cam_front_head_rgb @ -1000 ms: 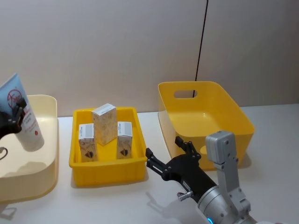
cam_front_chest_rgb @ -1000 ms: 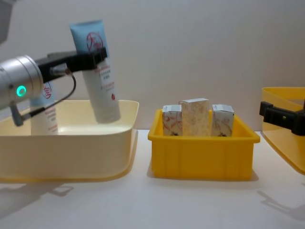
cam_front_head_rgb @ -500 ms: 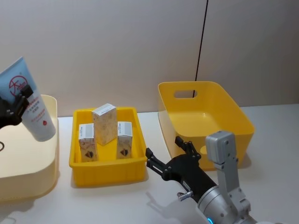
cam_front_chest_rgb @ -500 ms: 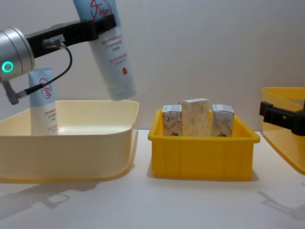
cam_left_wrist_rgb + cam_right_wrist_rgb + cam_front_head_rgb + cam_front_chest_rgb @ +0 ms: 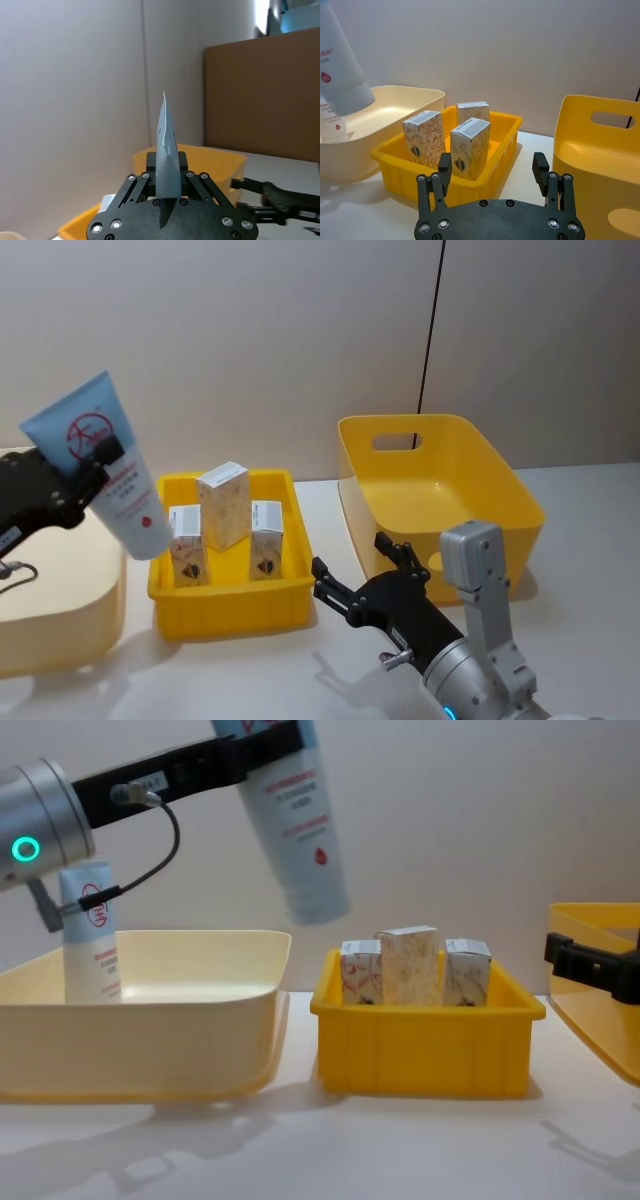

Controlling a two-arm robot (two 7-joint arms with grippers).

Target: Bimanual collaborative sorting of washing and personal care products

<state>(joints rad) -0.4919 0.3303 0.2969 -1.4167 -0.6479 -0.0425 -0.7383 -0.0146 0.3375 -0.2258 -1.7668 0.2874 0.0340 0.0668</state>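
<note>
Left gripper (image 5: 98, 453) clamps the pale-blue tube (image 5: 128, 508), tilted cap-end-down above the yellow tray's (image 5: 230, 608) left edge; right gripper (image 5: 350, 554) gapes wide.

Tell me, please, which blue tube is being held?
The tilted tube in the left hand; the other tube stands in the cream bin.

The tube (image 5: 128, 502) looks smooth soft plastic, the cartons (image 5: 223, 506) matt card, the yellow tray (image 5: 232, 610) glossy plastic.

A lab-style test bench: plain white tabletop (image 5: 250, 670), bare beige far wall (image 5: 250, 340), deep yellow plastic bin (image 5: 450, 445) at right.
</note>
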